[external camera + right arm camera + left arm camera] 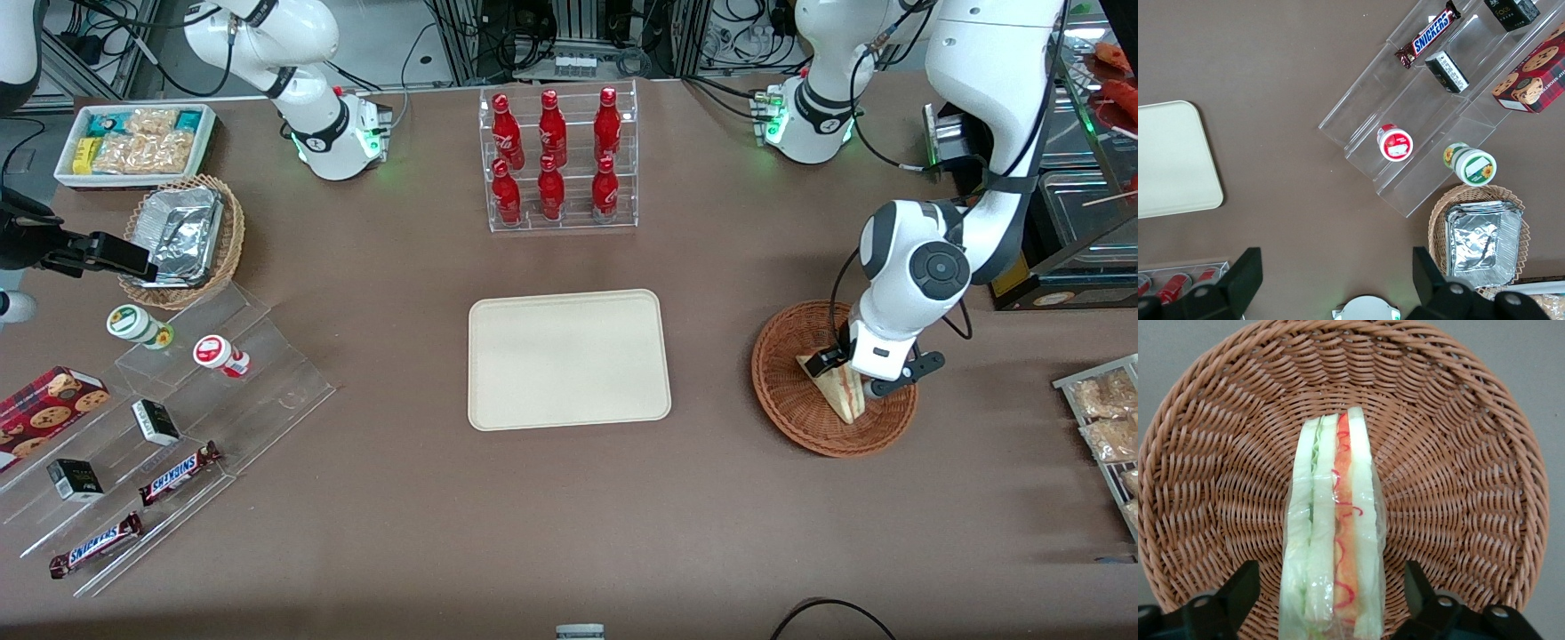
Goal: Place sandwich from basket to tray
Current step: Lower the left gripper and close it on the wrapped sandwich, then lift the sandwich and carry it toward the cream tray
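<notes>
The sandwich (842, 391) is a plastic-wrapped wedge that stands on edge in the reddish-brown wicker basket (775, 369), toward the working arm's end of the table. My left gripper (867, 382) is lowered into the basket, directly over the sandwich. In the left wrist view the gripper (1331, 575) is open. Its black fingers (1245, 583) stand on either side of the sandwich (1335, 520), with a gap on each side, and the basket (1458, 453) weave shows all around. The cream-beige tray (569, 360) lies flat mid-table, with nothing on it, and its corner also shows in the right wrist view (1171, 160).
A clear rack of red bottles (558, 160) stands farther from the front camera than the tray. Toward the parked arm's end are a tan basket with foil (182, 240), a white snack box (133, 142) and acrylic steps with candy bars (178, 418). A rack of packets (1107, 418) lies beside the basket.
</notes>
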You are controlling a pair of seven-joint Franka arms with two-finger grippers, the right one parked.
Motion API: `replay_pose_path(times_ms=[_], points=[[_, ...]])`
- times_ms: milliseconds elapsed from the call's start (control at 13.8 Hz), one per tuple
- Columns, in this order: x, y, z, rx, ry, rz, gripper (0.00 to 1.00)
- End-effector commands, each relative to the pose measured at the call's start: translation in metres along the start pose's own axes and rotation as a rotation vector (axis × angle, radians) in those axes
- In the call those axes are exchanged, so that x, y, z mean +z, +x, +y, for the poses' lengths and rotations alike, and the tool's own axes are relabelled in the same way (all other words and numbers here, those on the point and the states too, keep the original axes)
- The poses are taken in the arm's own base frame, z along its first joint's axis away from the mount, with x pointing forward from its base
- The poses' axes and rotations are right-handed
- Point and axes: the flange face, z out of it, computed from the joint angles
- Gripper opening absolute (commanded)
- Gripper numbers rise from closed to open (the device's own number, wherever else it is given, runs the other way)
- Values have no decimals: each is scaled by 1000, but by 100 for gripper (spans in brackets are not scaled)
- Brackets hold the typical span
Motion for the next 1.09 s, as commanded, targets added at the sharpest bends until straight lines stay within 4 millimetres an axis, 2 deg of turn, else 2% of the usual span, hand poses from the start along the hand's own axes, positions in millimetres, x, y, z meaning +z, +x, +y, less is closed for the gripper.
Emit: replay_pose_path(times_ms=[0, 73, 218, 363, 581, 798, 944, 1016], points=[[1, -2, -2, -13, 4, 15, 11], [1, -2, -2, -13, 5, 14, 0], [-5, -1, -1, -16, 2, 20, 0], [-31, 0, 1, -19, 5, 29, 0], [-89, 11, 14, -4, 29, 22, 0], [-147, 2, 69, 65, 41, 18, 0], [-170, -17, 116, 104, 35, 23, 0], [-173, -30, 138, 126, 33, 23, 0]])
